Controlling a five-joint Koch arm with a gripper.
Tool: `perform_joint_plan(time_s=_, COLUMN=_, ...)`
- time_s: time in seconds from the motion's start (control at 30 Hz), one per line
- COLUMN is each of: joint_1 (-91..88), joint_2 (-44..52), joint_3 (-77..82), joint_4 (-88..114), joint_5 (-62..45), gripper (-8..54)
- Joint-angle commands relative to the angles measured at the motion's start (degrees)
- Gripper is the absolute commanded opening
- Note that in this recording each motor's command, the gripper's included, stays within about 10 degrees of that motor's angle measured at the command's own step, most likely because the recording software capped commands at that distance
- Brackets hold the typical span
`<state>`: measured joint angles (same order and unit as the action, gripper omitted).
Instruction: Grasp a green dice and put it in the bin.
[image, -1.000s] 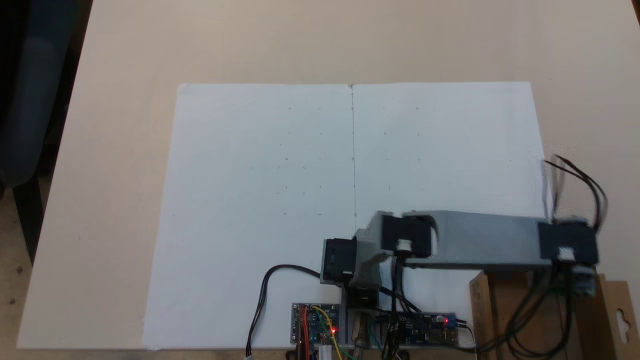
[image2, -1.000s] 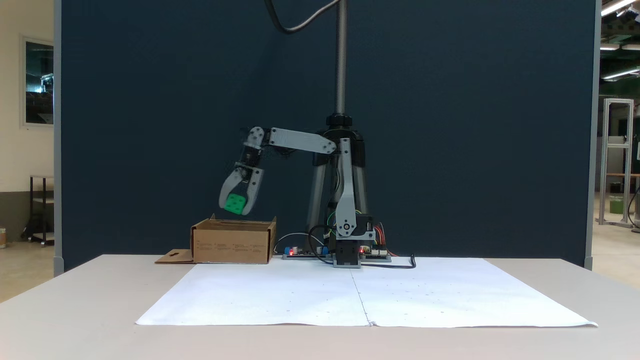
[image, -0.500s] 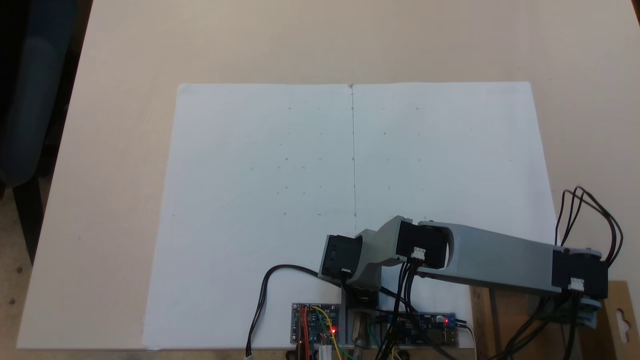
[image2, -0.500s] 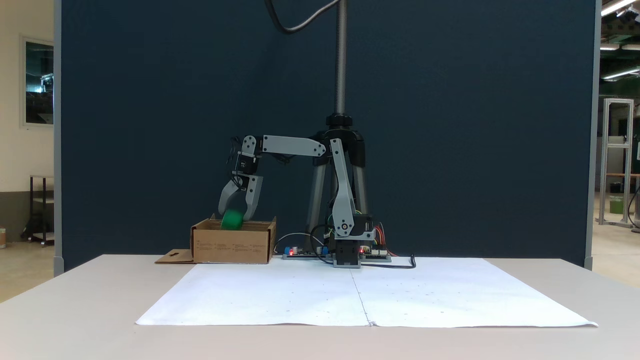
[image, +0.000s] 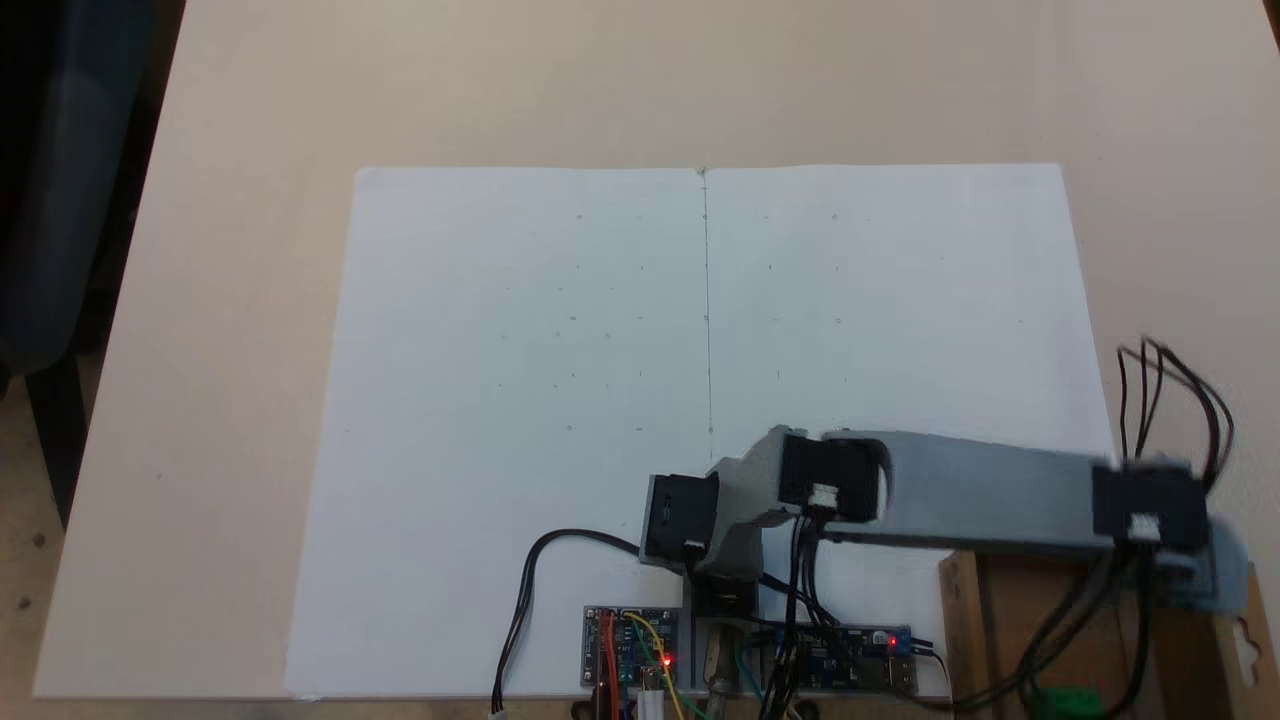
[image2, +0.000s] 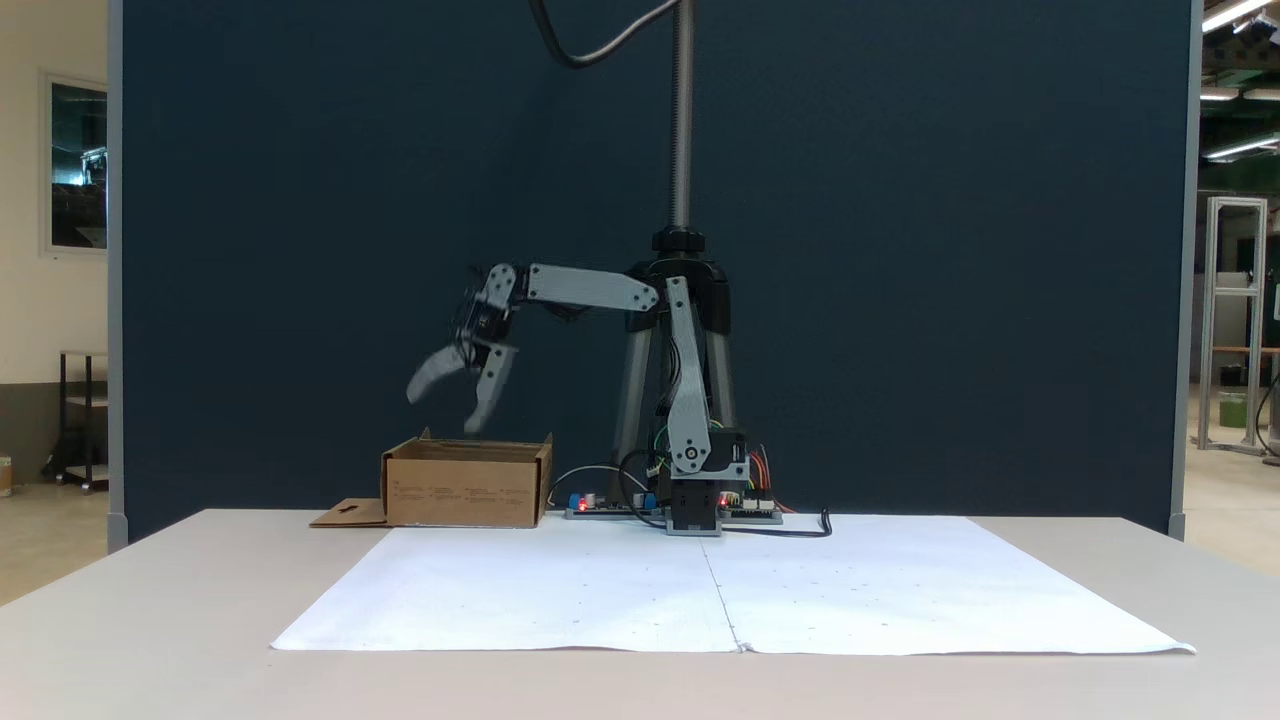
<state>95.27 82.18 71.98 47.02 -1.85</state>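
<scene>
The green dice (image: 1068, 702) lies inside the bin (image: 957, 610), a brown cardboard box at the bottom right of a fixed view, partly behind dangling black cables. In the other fixed view the bin (image2: 465, 487) stands at the left behind the paper, and its walls hide the dice. My gripper (image2: 447, 398) hangs a little above the bin's open top. It is open and blurred, its two grey fingers spread wide with nothing between them. The bin's side flap (image2: 345, 515) with the cutout lies flat on the table.
Two white paper sheets (image: 700, 400) cover the middle of the beige table. Circuit boards (image: 630, 650) and wires sit by the arm's base (image2: 695, 505). A tripod pole (image2: 682, 120) rises behind the arm, before a dark blue partition.
The gripper lowered to the bin with the dice, then opened and lifted slightly. The dice left the fingers and now lies in the bin.
</scene>
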Motion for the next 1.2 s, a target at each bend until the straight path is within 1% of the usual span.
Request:
perform_joint_plan(time_s=0.0, joint_1=-1.49, joint_2=4.57, joint_3=-3.08, joint_4=-2.90, joint_5=3.43, gripper=43.1)
perform_joint_plan(time_s=0.03, joint_1=-5.10, joint_2=7.03, joint_3=-3.08, joint_4=-2.99, joint_5=3.43, gripper=43.1)
perform_joint_plan(time_s=0.23, joint_1=-17.40, joint_2=13.71, joint_3=-3.08, joint_4=-3.08, joint_5=3.34, gripper=43.2)
perform_joint_plan(time_s=0.63, joint_1=-45.00, joint_2=20.13, joint_3=-2.55, joint_4=-2.90, joint_5=3.43, gripper=43.5)
perform_joint_plan(time_s=0.93, joint_1=-65.83, joint_2=22.32, joint_3=-1.93, joint_4=-3.08, joint_5=3.96, gripper=43.6)
perform_joint_plan(time_s=1.07, joint_1=-74.53, joint_2=23.29, joint_3=1.23, joint_4=-4.39, joint_5=4.13, gripper=43.6)
perform_joint_plan(time_s=1.17, joint_1=-80.33, joint_2=25.75, joint_3=5.27, joint_4=-4.83, joint_5=4.13, gripper=43.7)
